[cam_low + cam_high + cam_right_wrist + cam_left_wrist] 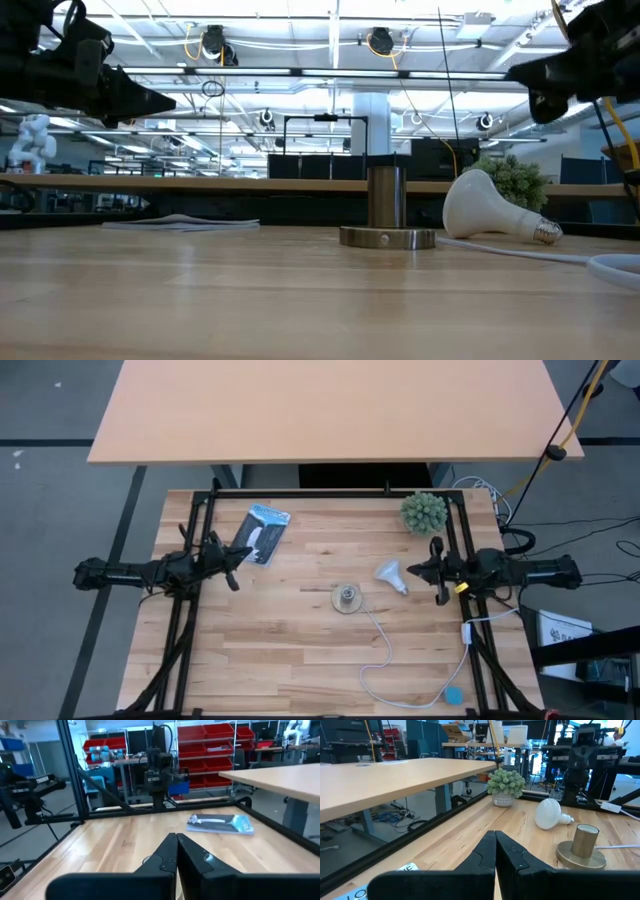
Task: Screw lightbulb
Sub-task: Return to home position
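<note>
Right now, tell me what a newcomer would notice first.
The white lightbulb lies on its side on the table, beside the empty gold socket. Both arms sit at the table's sides, left end effector and right end effector shut on nothing.

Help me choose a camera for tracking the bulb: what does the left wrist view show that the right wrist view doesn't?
Only the left wrist view: the lightbulb lying on its side, the gold lamp socket beside it, the green plant. Both: the blue-and-white packet lying flat; the wooden table; the left gripper and the right gripper, each shut.
</note>
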